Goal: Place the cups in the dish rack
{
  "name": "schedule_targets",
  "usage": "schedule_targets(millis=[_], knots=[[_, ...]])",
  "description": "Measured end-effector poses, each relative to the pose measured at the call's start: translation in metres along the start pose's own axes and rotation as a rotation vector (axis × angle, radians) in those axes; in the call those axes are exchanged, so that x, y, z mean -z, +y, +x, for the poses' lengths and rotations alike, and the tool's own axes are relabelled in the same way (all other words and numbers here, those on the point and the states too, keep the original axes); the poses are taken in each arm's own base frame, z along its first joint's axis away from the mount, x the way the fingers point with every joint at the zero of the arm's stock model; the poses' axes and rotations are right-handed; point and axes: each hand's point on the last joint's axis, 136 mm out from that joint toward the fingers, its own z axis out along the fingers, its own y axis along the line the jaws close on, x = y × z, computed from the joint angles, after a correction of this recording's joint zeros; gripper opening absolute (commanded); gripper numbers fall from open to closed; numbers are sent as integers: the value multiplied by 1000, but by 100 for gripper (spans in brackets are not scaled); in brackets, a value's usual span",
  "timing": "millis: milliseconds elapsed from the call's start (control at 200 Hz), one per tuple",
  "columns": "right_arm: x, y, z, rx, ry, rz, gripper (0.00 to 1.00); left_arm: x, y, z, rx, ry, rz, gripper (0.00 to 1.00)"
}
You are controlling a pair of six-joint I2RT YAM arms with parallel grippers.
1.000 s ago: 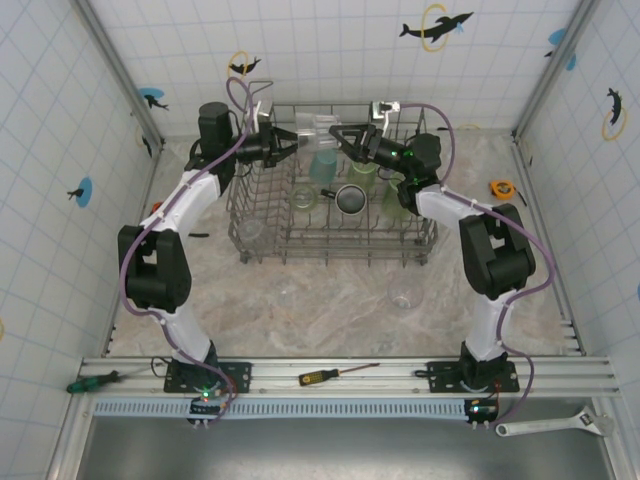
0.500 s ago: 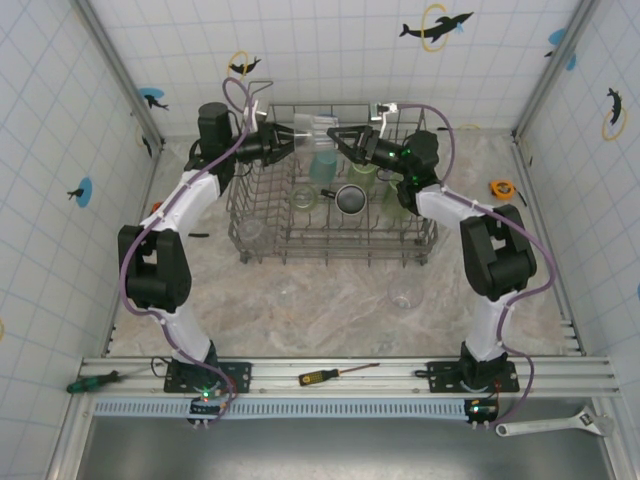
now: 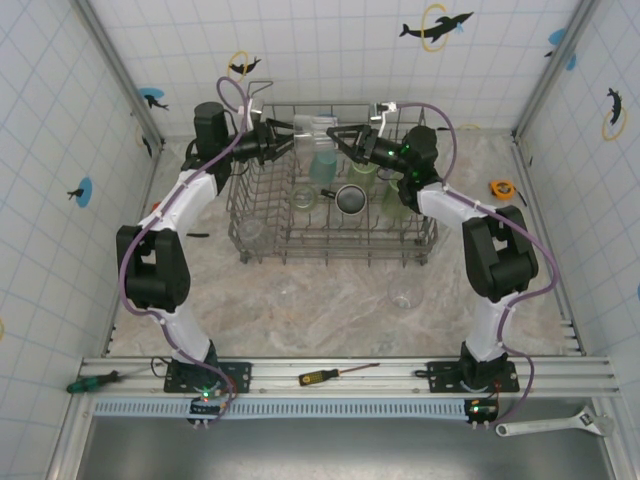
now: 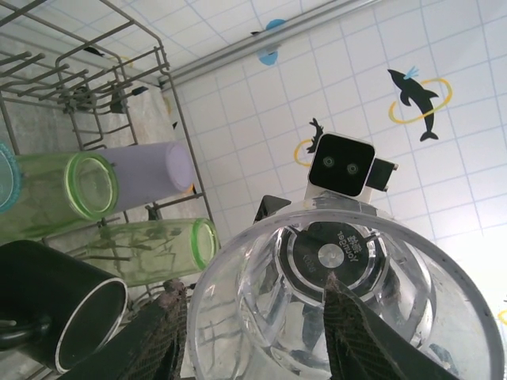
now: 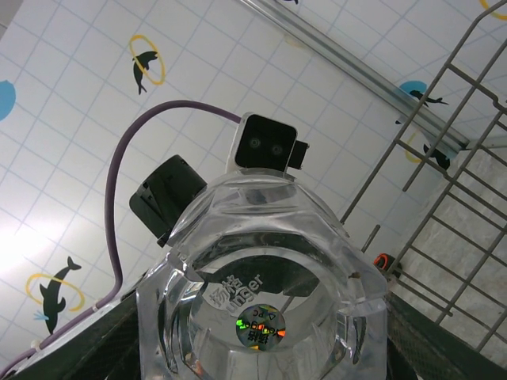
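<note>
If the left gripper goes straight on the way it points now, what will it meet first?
The clear glass, whose open mouth faces the left gripper at close range; the right gripper holds it from behind.

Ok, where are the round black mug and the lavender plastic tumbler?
black mug [image 4: 40, 277]: left wrist view, on its dark side wall.
lavender tumbler [image 4: 150, 172]: left wrist view, on its side wall.
</note>
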Motion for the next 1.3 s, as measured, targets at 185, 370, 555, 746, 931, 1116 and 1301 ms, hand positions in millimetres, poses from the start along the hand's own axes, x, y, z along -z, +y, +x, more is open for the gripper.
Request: schedule_targets(millis=[185, 370, 555, 746, 931, 1116, 1301], knots=[[-3, -2, -5, 14, 2, 26, 24, 8, 1, -6, -5, -20, -10, 62], [-5, -3, -9, 50, 5, 70, 24, 38, -1, -23, -25, -92, -39, 70], [-14, -7, -17, 138, 35, 165, 24, 66, -15, -37, -60, -171, -63, 81], [-34, 4, -15, 286, 107, 289, 23, 80, -30, -42, -119, -225, -95, 97], [-60, 25, -7, 445, 175, 358, 23, 115, -21, -56, -153, -332, -216, 97], [-86, 3, 5, 520, 249, 453, 22, 161, 8, -67, -146, -458, -435, 97], [-85, -36, 30, 538, 336, 582, 22, 196, 45, -66, -143, -519, -690, 97]])
